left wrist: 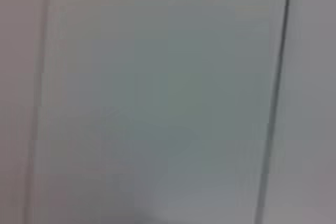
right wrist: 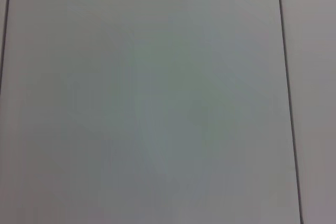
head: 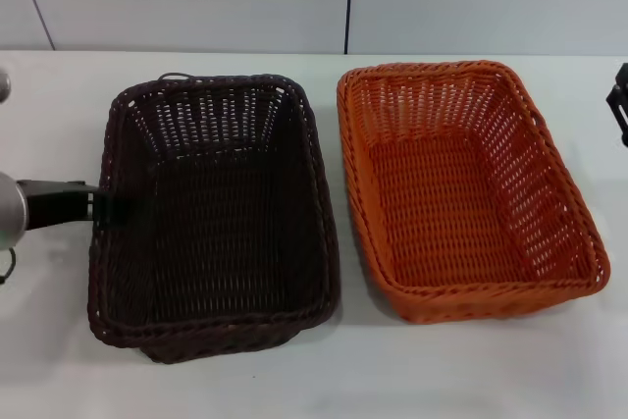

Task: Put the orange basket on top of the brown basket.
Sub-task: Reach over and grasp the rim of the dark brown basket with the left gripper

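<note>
Head view alone shows the brown basket [head: 214, 211] and orange basket [head: 463, 188] side by side on the bench [head: 392, 370], narrowly apart. Left claw [head: 103, 207] touches the brown rim, grip unclear; right claw [head: 619, 103] at the edge, unclear. Wrist views show only pale wall panels [right wrist: 147, 98].

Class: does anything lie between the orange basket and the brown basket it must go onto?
Nothing visible does. The orange basket sits beside the brown basket with only a narrow strip of bare table between them; both look empty.
</note>
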